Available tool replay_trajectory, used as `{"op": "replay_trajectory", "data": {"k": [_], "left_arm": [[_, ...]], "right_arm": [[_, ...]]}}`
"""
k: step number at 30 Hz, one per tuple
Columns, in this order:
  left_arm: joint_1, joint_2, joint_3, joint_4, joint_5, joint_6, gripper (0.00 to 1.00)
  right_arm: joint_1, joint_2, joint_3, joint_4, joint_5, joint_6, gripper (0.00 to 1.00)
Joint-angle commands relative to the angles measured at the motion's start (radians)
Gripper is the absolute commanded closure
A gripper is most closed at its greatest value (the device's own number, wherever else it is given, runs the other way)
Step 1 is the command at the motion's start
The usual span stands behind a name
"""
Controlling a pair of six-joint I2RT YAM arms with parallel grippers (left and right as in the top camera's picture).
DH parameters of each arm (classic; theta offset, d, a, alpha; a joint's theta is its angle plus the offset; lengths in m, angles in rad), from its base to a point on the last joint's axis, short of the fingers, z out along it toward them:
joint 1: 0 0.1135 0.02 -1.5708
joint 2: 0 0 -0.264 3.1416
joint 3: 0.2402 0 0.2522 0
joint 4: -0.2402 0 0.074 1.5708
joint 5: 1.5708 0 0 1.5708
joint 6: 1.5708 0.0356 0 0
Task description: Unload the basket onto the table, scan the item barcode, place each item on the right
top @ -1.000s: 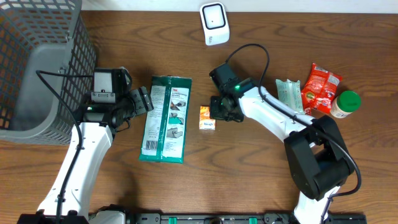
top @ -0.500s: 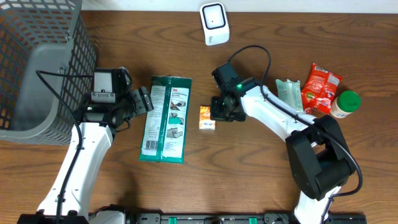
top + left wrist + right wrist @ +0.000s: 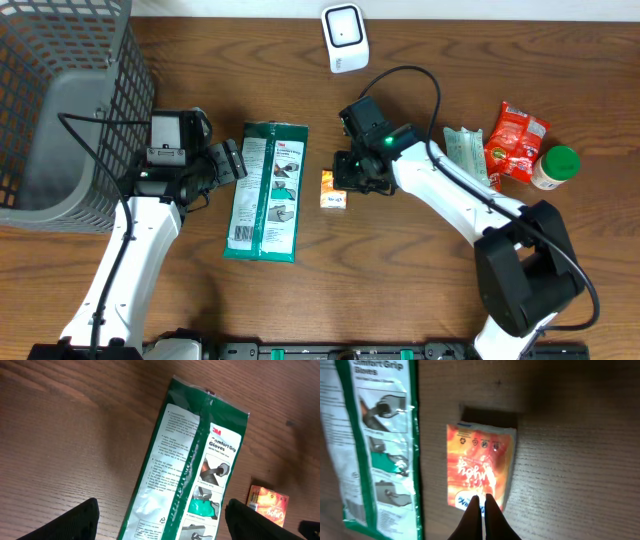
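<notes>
R gripper (image 3: 481, 497) pressed together, tips at orange packet (image 3: 480, 465) near edge (overhead hides this). L gripper (image 3: 161, 505) spread above glove pack (image 3: 190, 475). Pack and packet lie just apart.

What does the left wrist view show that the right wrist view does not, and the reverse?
Only left wrist: the left gripper, open, fingers far apart either side of the gloves pack, and the pack's end above its title. Only right wrist: the right gripper, shut, tips at the lower edge of the orange packet. Both: the gloves pack, the orange packet beside it, the wooden table.
</notes>
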Motion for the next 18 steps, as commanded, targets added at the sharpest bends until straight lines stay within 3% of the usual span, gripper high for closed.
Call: {"op": "replay_trajectory", "data": {"k": [1, 18], "left_arm": [[0.004, 0.004, -0.004, -0.003, -0.010, 0.009, 0.19], [0.004, 0.004, -0.004, -0.003, -0.010, 0.009, 0.18]], "right_arm": [[0.003, 0.039, 0.006, 0.002, 0.026, -0.005, 0.99], [0.004, 0.108, 0.006, -0.020, 0.100, -0.005, 0.99]]}}
